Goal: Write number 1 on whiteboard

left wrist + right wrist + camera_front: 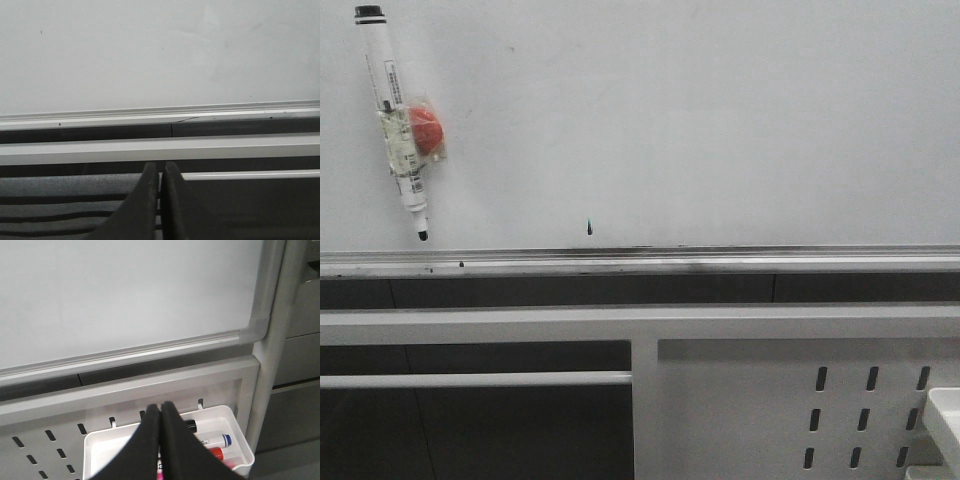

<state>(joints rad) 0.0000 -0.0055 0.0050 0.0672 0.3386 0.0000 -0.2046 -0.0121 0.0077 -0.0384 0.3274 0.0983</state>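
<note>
Whiteboard [700, 120] is what this is all about, but nearest to me are the two hands. The left hand [159, 172] has its dark fingers [142, 205] pressed together with nothing between them. It sits low, below the board, pointing at it and not touching it. Just past it is a gray bar [160, 149], and past that the silver ledge [160, 114] along the bottom of the board.

The right hand [160, 412] is also pressed together and holds nothing. It is low too, near the board's right corner and apart from the board. Right under it is a white tray [235, 440] hanging on a white panel with slotted holes [45, 440]. In the tray lie markers, one with a blue cap [215, 441], one with a black end [190, 426] and one with a red end [216, 453].

Farther off, the board fills the top of the front view. I see no long stroke for the number 1 on it. A short dark drip mark [590, 229] sits just above the ledge, near the middle. A black-capped marker [395, 120] sticks on the board at the upper left, tilted, tip down. A red round thing [425, 131] is taped to its side. Both hands are well apart from that marker.
</note>
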